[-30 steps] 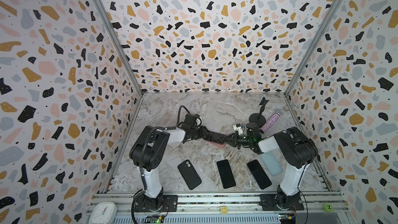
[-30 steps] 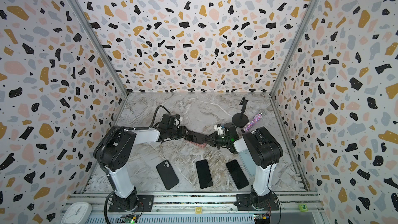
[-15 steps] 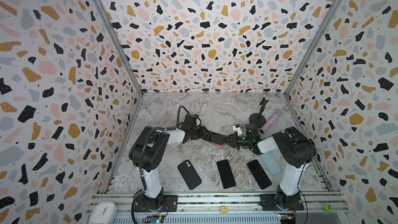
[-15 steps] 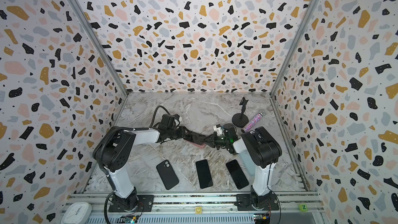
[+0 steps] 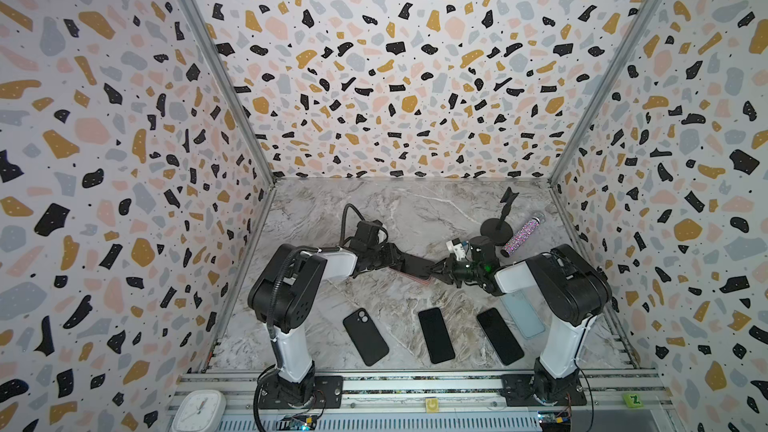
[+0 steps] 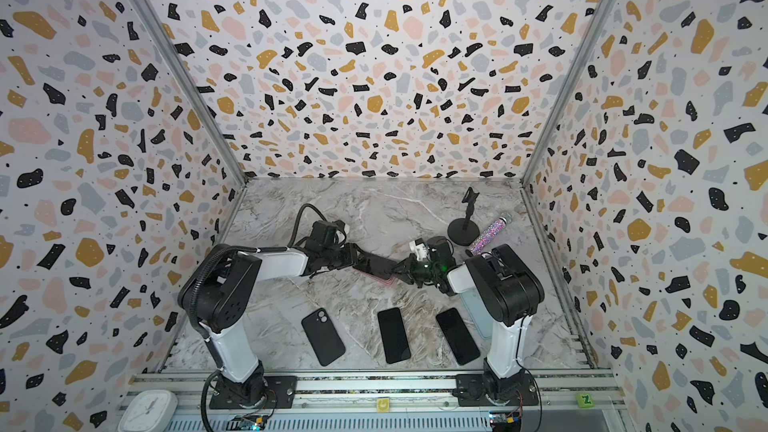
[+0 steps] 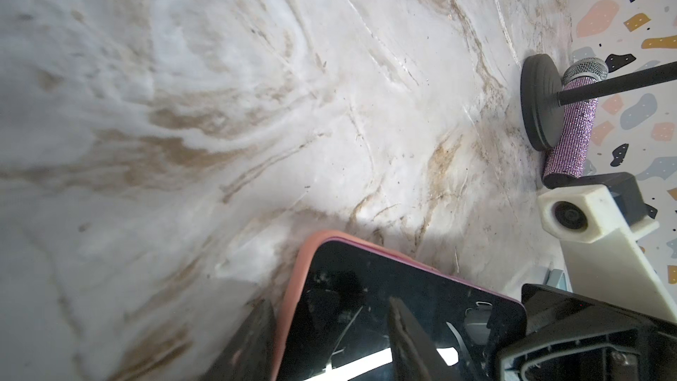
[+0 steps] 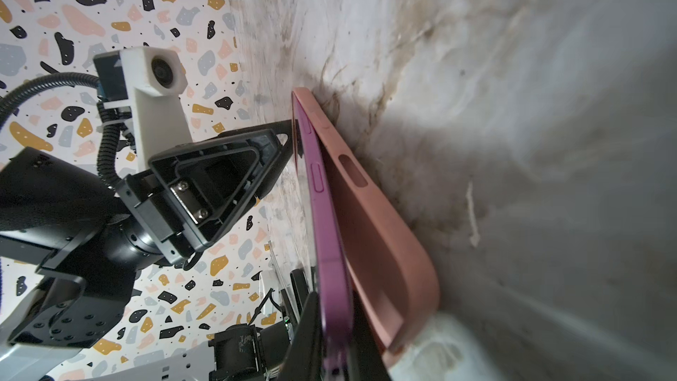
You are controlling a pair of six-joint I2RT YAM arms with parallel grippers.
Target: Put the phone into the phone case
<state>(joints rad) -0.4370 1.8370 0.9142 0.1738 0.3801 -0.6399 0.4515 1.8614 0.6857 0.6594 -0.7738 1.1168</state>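
Observation:
The phone [image 5: 415, 265] [image 6: 376, 265], purple-edged with a black screen, lies tilted in the pink phone case [image 8: 377, 236] on the marble floor. Its far end sits in the case, while its near end [image 8: 326, 214] stands lifted out of it. My right gripper [image 8: 335, 324] [image 5: 436, 270] is shut on that lifted end. The left gripper [image 7: 328, 302] [image 5: 397, 261] stands open at the other end. One of its fingers [image 7: 406, 346] rests on the screen and the other lies just outside the case's edge [image 7: 293, 306].
Near the front lie a black case [image 5: 365, 336] with a camera cut-out and two black phones [image 5: 436, 334] [image 5: 500, 336]. A pale blue case [image 5: 521, 317] lies partly under the right arm. A black stand [image 5: 496, 226] and a glittery purple microphone [image 5: 521, 232] sit at the back right.
My right gripper has edged slightly to the left with the phone's end. The left arm has kept its place.

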